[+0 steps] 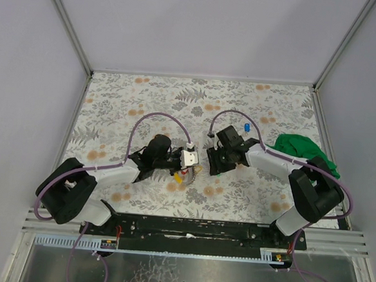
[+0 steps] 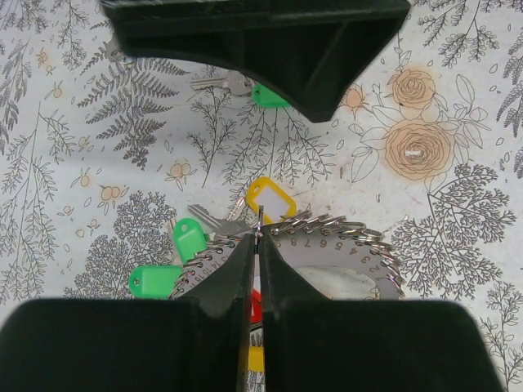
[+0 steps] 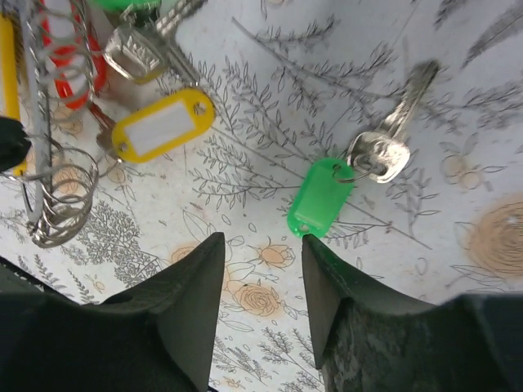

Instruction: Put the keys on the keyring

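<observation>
The keyring (image 2: 343, 245) is a numbered metal plate edged with a long spiral wire coil; it carries two green tags (image 2: 189, 237) and a yellow tag (image 2: 270, 198). My left gripper (image 2: 258, 237) is shut on a thin wire loop at the plate's top edge. In the top view the left gripper (image 1: 193, 164) sits over the keyring (image 1: 185, 175). A loose key with a green tag (image 3: 320, 196) lies flat just ahead of my open, empty right gripper (image 3: 261, 238), near its right fingertip. A blue-tagged key (image 1: 247, 128) lies apart, farther back.
A green cloth (image 1: 303, 149) lies bunched at the right, beside the right arm. The right gripper (image 2: 261, 41) hangs close over the loose green-tagged key (image 2: 265, 96), a short way from the keyring. The flowered mat (image 1: 146, 99) covers the table.
</observation>
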